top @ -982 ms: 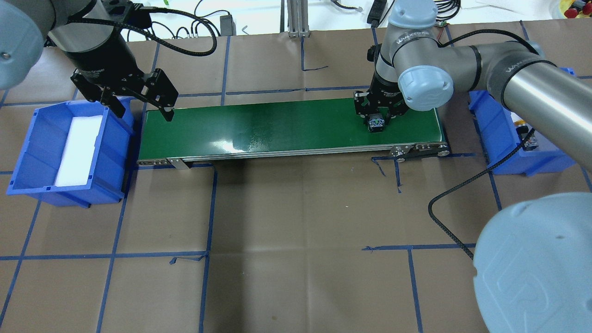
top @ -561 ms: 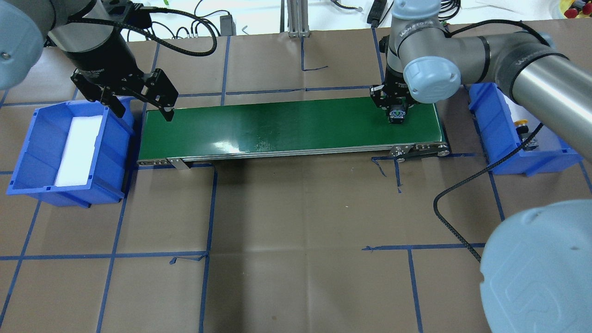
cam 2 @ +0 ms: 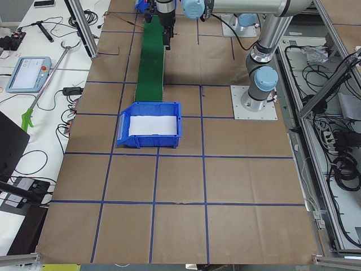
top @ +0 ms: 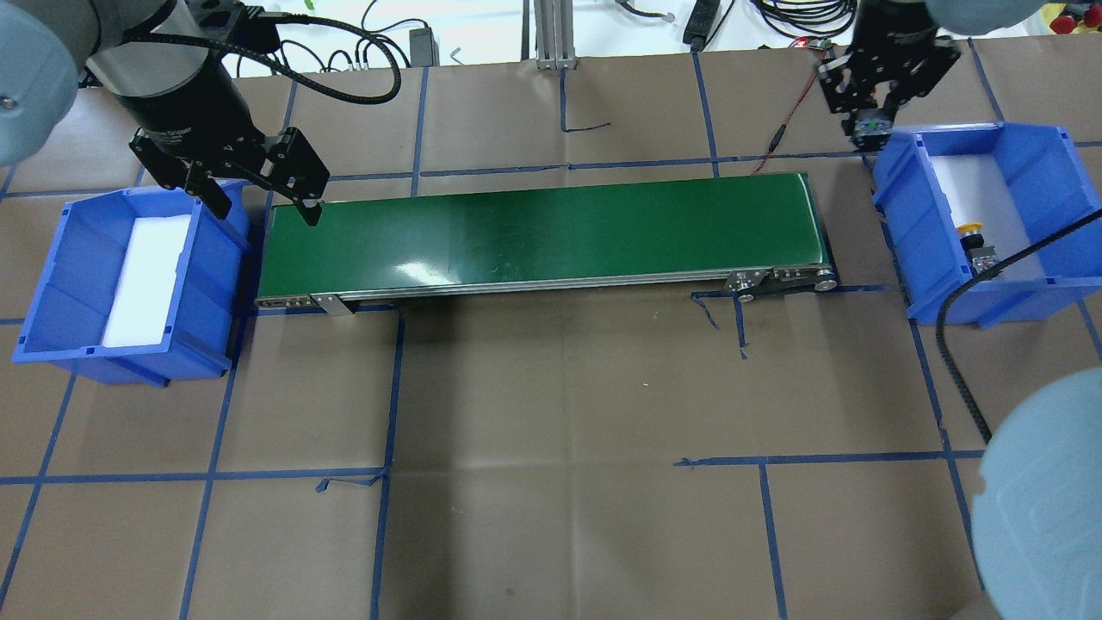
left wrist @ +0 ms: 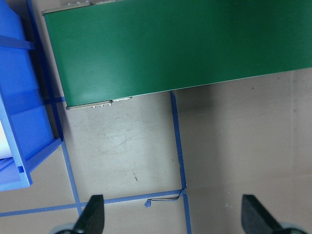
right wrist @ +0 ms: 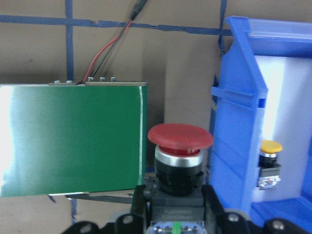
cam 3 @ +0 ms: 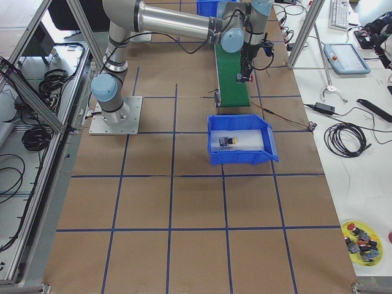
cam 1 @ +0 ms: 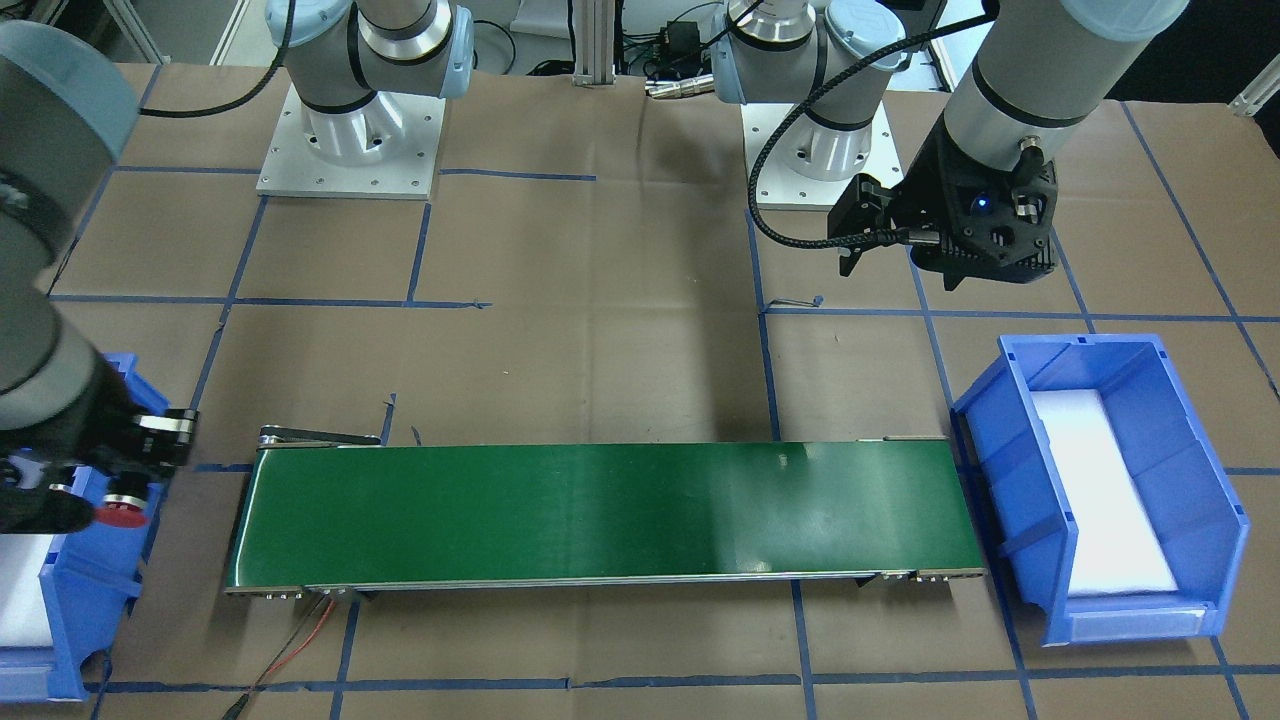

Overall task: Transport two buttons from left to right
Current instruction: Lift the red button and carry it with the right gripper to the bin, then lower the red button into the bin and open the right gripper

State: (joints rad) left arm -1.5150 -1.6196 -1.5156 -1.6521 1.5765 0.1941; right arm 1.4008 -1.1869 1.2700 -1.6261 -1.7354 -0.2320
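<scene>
- Tabletop [top: 551,413]: brown paper with a blue tape grid.
- Green belt [top: 534,232] lies between the left bin [top: 129,362] and the right bin [top: 990,301], both blue with white liners.
- Left claw [top: 267,209]: spread, over the belt's left end.
- Right claw [top: 871,129]: pinching the red button [right wrist: 179,136] by its black body, just beside the right bin's wall.
- Yellow button [top: 971,230]: inside the right bin.

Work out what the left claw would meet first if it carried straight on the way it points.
Probably the paper-covered table, near a blue tape crossing. In the wrist view the open left claw aims past the green belt and blue bin, though depth is hard to judge.
</scene>
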